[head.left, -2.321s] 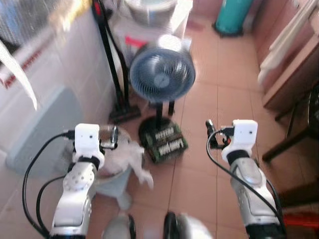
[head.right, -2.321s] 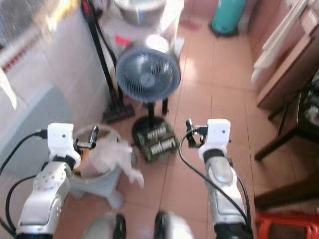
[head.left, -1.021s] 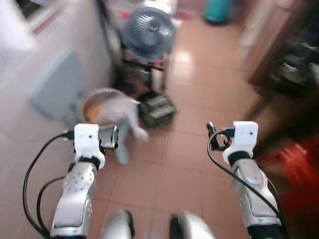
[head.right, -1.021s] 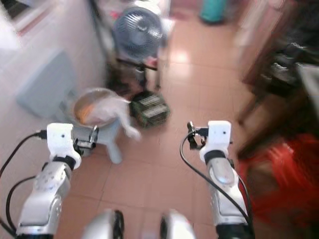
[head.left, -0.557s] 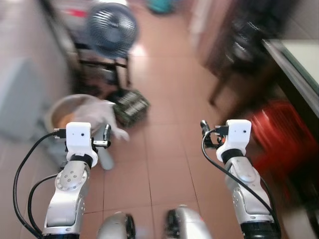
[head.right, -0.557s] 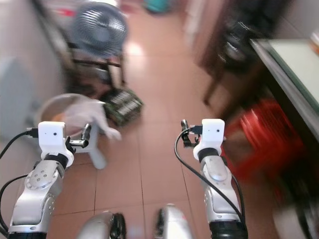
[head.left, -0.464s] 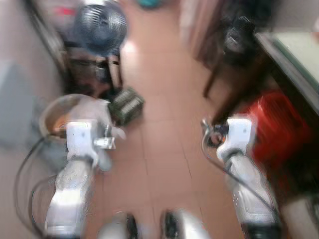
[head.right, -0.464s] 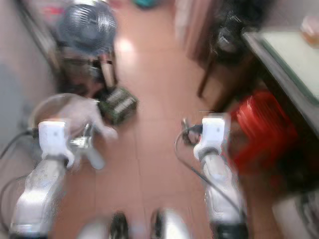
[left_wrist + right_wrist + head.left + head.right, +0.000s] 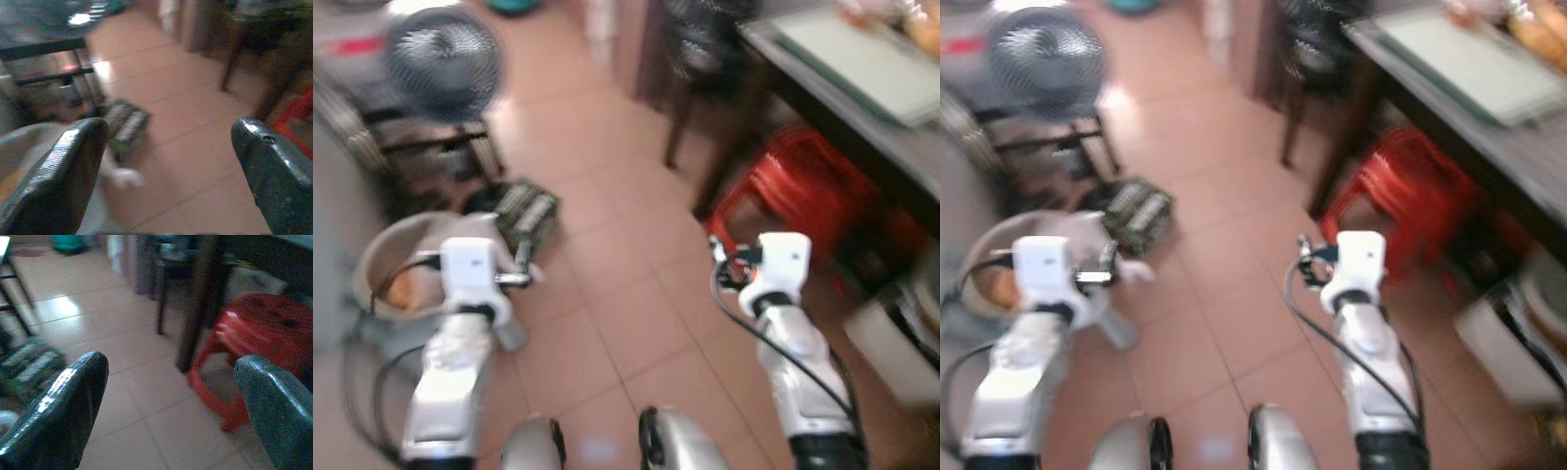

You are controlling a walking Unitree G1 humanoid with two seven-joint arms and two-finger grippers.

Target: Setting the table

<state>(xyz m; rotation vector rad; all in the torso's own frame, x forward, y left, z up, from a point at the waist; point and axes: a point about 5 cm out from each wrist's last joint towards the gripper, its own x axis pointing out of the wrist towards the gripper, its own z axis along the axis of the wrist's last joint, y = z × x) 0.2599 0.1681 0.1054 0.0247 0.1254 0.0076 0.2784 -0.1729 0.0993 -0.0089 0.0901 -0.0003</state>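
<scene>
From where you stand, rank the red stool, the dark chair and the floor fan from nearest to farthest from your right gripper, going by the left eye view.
1. Red stool: just ahead and to the right of the right gripper, tucked under the table.
2. Dark chair: farther ahead, beside the table's end.
3. Floor fan: farthest, across the tiled floor on the left.

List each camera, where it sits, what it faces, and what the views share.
Head eyes: on the head, looking down at tiled floor; both arms, left gripper, right gripper.
Left wrist: between open fingers, toward fan and basin.
Right wrist: between open fingers, toward table.
Shared: red stool.
</scene>
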